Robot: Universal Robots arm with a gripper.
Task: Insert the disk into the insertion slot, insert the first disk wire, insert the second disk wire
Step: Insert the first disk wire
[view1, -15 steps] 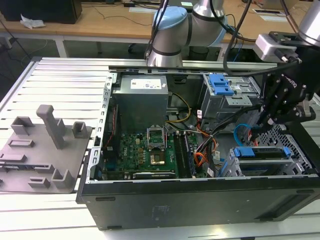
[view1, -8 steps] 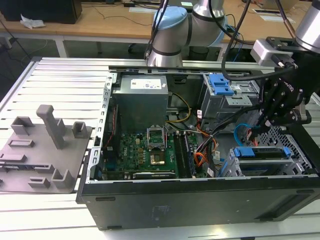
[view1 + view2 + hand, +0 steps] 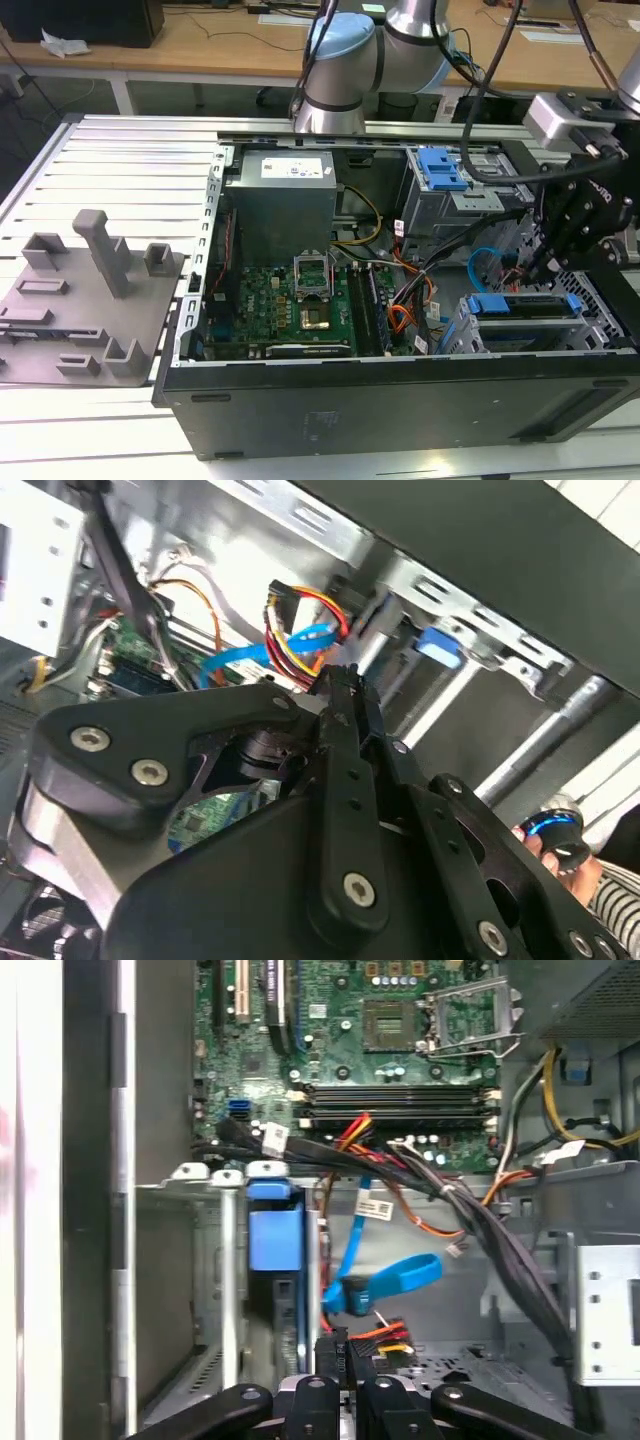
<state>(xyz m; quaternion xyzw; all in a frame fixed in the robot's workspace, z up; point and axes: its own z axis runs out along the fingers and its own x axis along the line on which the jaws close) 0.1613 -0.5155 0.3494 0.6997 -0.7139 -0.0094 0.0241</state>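
Slatted bench [image 3: 130, 150], open computer case [image 3: 400, 400]: arm [image 3: 345, 55] low beside the disk [image 3: 274, 1240], fingers [image 3: 345, 770] tight around a disk wire [image 3: 372, 1334].

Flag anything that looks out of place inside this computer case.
The blue flat cable hangs in a loose loop beside the disk in the first wrist view, its connector end apparently plugged into nothing. Nothing looks damaged.
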